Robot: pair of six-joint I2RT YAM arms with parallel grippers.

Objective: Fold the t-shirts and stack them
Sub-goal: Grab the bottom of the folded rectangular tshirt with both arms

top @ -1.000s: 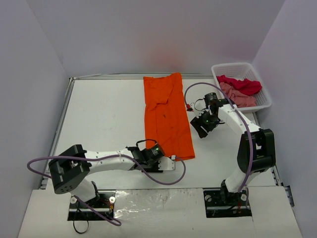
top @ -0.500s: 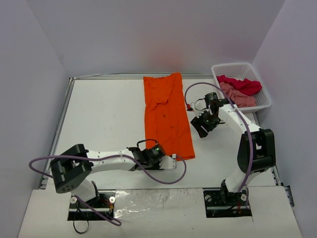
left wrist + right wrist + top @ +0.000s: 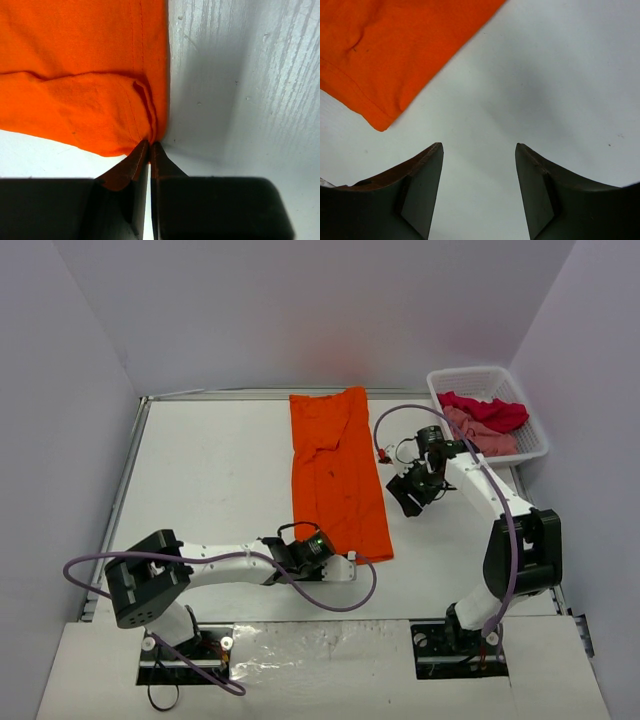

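Now pinched: left fingers (image 3: 144, 152) clamp a corner of the orange t-shirt (image 3: 75, 60).
Just shut from partly open, they hold its hem at their tips, so folding can likely start. Right fingers (image 3: 422, 180) stand apart, empty, over the worktop (image 3: 545, 75), cloth ahead-left.

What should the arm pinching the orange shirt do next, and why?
Probably lift slightly. The left gripper is shut on the near corner of the orange t-shirt, which lies flat on the table; raising it would free the hem for a fold. The right gripper hangs open beside the cloth, empty.
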